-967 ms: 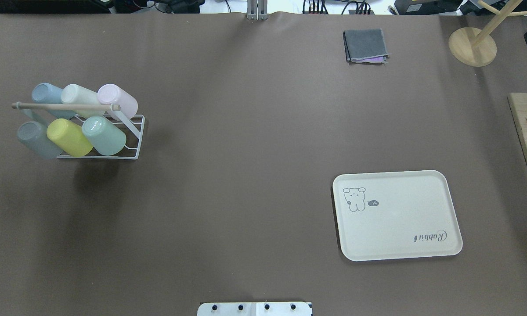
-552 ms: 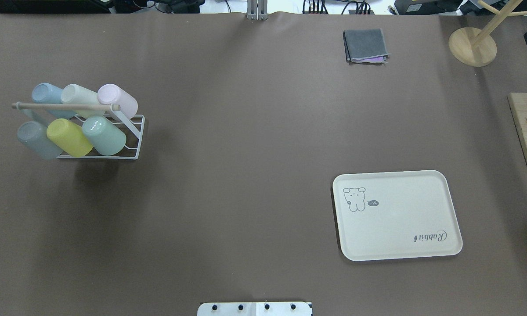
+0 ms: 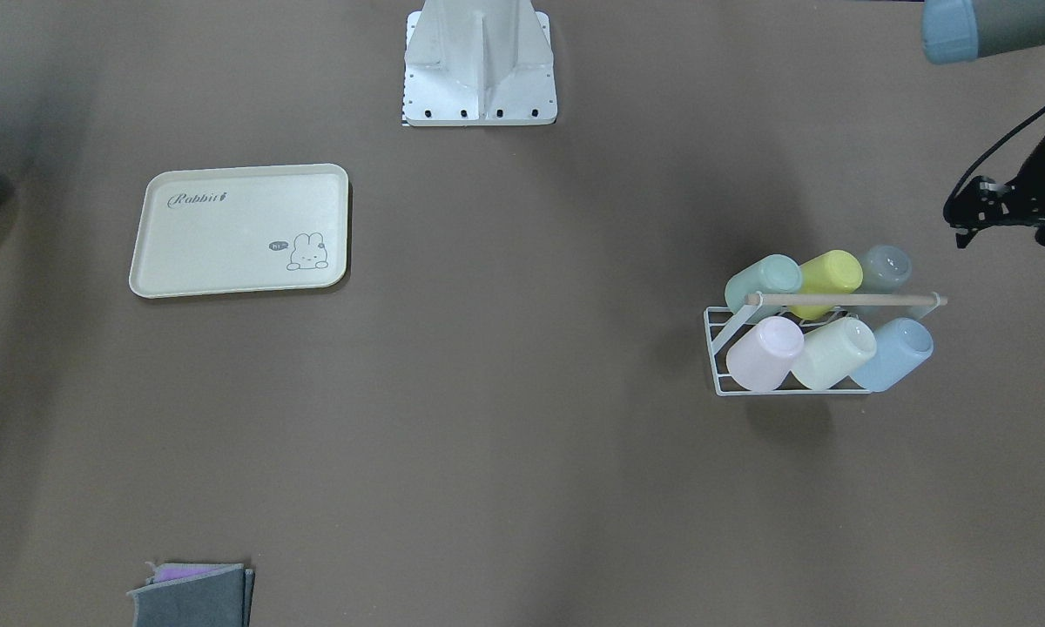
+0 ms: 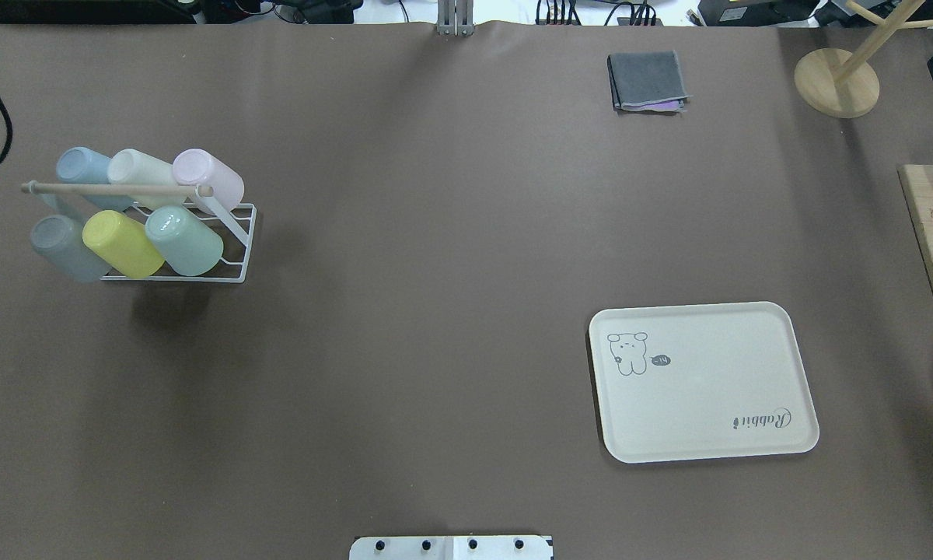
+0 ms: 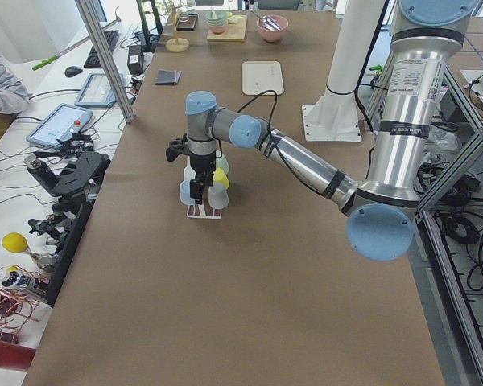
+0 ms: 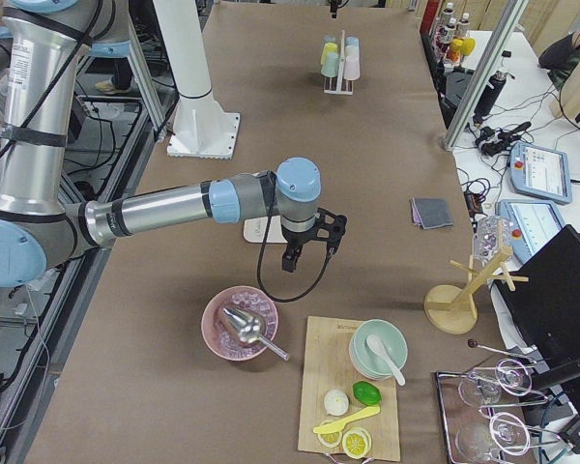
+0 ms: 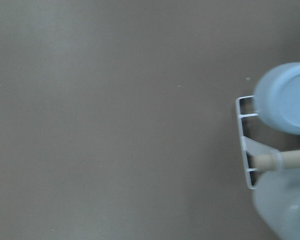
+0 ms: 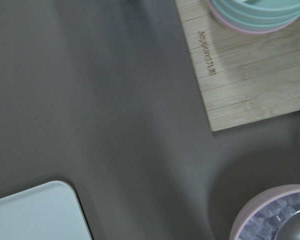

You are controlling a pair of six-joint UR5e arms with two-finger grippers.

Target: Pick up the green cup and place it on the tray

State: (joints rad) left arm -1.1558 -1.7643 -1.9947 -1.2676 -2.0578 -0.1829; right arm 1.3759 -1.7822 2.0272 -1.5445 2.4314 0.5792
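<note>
Item: my left gripper (image 5: 196,193), on the nearer arm; its fingers are spread. Item: green cup (image 4: 186,241), off to its right, last in the rack's (image 4: 246,241) near row beyond grey cup (image 4: 66,247) and yellow cup (image 4: 122,243), tilted with its base uppermost. Item: tray (image 4: 707,412), well apart, farther right.

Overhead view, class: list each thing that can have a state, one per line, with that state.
Mint-green plastic cup, tilted on the white wire rack, not gripped.
Cream rectangular tray, flat, no cup on it.
Left gripper, beside the rack; open.
Right gripper, near the tray; open.
</note>
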